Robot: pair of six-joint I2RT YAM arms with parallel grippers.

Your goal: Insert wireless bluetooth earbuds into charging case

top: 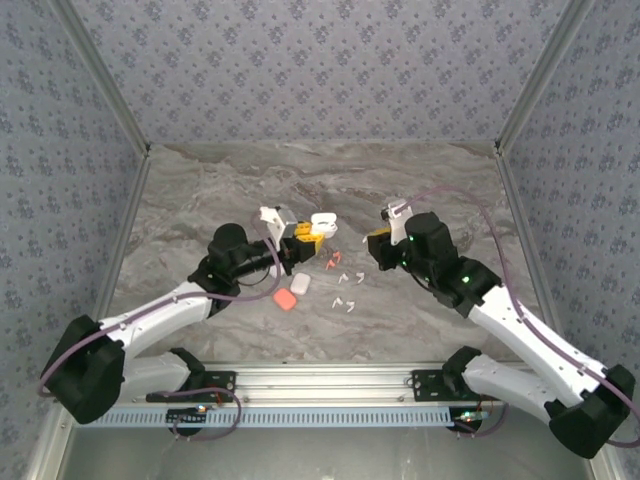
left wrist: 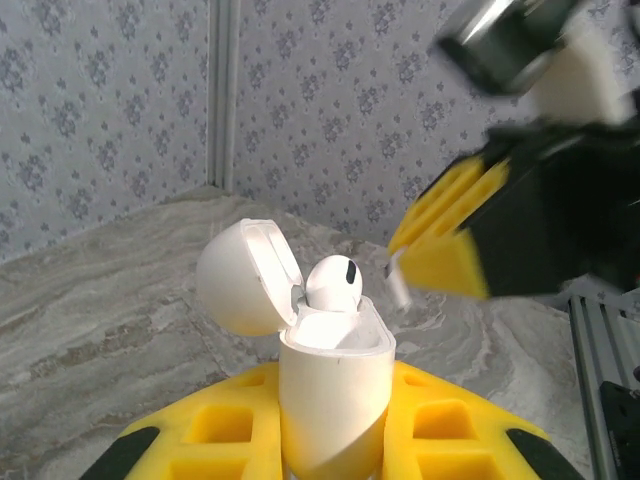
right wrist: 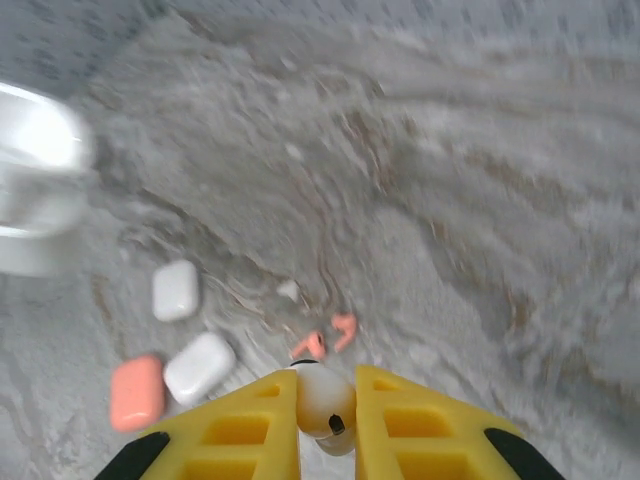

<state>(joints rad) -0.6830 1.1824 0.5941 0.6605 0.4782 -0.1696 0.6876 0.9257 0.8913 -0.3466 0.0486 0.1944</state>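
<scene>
My left gripper (left wrist: 335, 385) is shut on a white charging case (left wrist: 332, 400), held upright above the table with its lid (left wrist: 240, 280) swung open to the left. One white earbud (left wrist: 333, 282) sits in the case. My right gripper (right wrist: 326, 388) is shut on another white earbud (right wrist: 322, 405) and hovers just right of the case, where its yellow fingers (left wrist: 450, 240) show in the left wrist view. From above, the left gripper (top: 303, 238) and the right gripper (top: 378, 243) face each other over the table's middle. A coral-red pair of earbuds (right wrist: 328, 338) lies below.
Two shut white cases (right wrist: 175, 290) (right wrist: 200, 367) and a coral case (right wrist: 136, 392) lie on the marble table (top: 200, 190) near the left arm. A few loose white earbuds (top: 346, 282) lie between the arms. Patterned walls enclose three sides; a metal rail (top: 320, 380) runs along the near edge.
</scene>
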